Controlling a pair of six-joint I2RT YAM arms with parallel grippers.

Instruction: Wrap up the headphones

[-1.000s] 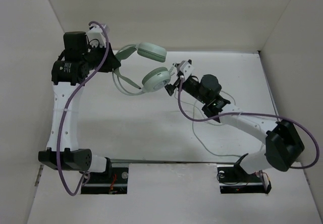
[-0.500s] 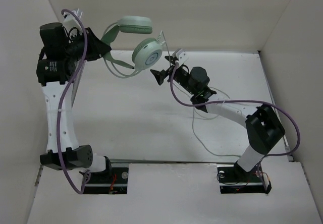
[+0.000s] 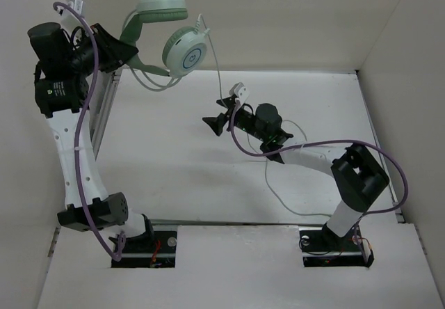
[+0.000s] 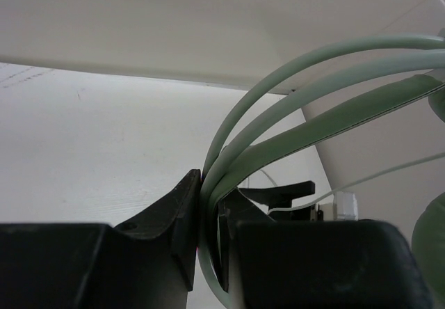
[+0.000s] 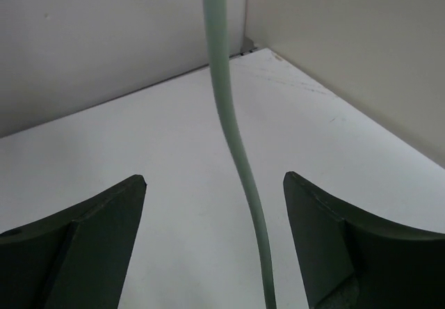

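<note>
The pale mint-green headphones (image 3: 186,53) hang in the air at the back left, high above the table. My left gripper (image 3: 115,50) is shut on the headband (image 4: 299,107), which curves up and right out of the jaws. One ear cup (image 3: 161,6) sits above the other. The thin pale-green cable (image 3: 217,72) drops from the lower cup to my right gripper (image 3: 217,117). In the right wrist view the cable (image 5: 233,128) runs between the open fingers of the right gripper (image 5: 214,177) without touching either one.
Slack cable (image 3: 278,194) trails over the white table (image 3: 174,163) beside the right arm. White walls close in the back and both sides. A metal rail (image 3: 103,117) stands along the left wall. Thick purple robot cables (image 3: 83,149) loop along both arms.
My left arm has lifted the headphones up and to the left. The right gripper has pulled away from the ear cup toward the table's middle, and the cable now runs between its fingers.
</note>
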